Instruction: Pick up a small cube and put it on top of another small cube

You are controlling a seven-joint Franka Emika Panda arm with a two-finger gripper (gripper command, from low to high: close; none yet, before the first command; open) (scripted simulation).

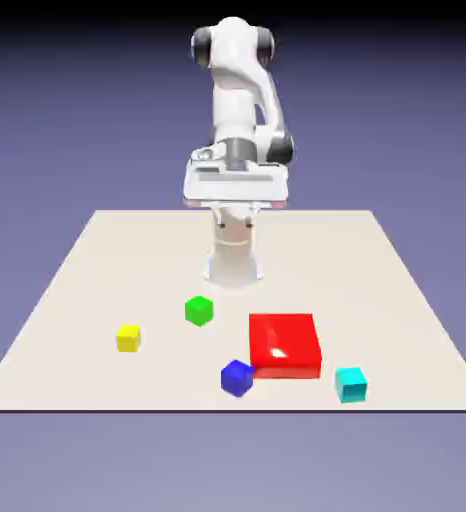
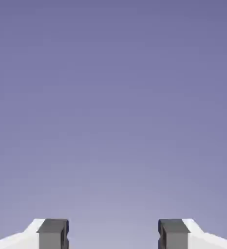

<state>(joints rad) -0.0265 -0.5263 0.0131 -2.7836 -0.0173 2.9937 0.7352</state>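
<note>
So going across the exterior view from its left, out in front of the fingers (image 1: 235, 222) and lower than them: first a small yellow plastic-looking cube (image 1: 128, 338), sitting on the flat cream-coloured surface (image 1: 77, 300). Next a small bright green cube (image 1: 199, 311), the closest one to being under the fingers. Then a small dark blue cube (image 1: 237, 378), further out from them and right by the near corner of a big flat red block (image 1: 284, 345); can't tell if those two touch. Last, a small cyan cube (image 1: 351, 385), well off toward the exterior view's right.

Fingers are spread apart with nothing between them, and the hand view just shows plain backdrop past the tips. No cube is stacked, all four sit low on the surface.

I'd call this the very start, before any pick. Next move is probably to swing out and down over whichever cube gets chosen (the task doesn't say), square up to its sides, then close.

Headcount: four small cubes, one of each colour, one red block, two fingers.
</note>
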